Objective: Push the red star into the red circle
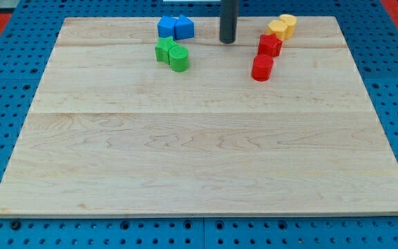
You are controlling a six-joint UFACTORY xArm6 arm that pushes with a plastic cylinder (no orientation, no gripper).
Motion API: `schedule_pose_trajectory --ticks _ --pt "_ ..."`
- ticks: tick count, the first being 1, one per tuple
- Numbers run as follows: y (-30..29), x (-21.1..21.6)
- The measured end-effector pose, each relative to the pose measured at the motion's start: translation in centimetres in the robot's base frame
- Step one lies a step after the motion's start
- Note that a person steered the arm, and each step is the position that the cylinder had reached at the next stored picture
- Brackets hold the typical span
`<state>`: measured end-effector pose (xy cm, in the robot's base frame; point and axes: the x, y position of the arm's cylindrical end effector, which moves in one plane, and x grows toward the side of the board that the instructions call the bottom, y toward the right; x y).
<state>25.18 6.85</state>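
The red star (269,45) lies near the view's top right on the wooden board (199,152). The red circle (262,68) lies just below it, slightly left, very close or touching. My tip (227,41) is the lower end of the dark rod, to the left of the red star with a clear gap between them, and above-left of the red circle.
Two yellow blocks (282,26) sit together just above-right of the red star. Two blue blocks (175,28) sit at the top, left of my tip. A green star-like block and a green circle (172,54) sit below the blue ones.
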Motion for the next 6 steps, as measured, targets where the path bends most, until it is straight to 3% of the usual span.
schedule_pose_trajectory --ticks 3,4,5,6 --pt "6.9 5.1" --pt "7.1 0.8" --pt "13.6 3.4" --pt "15.2 6.0"
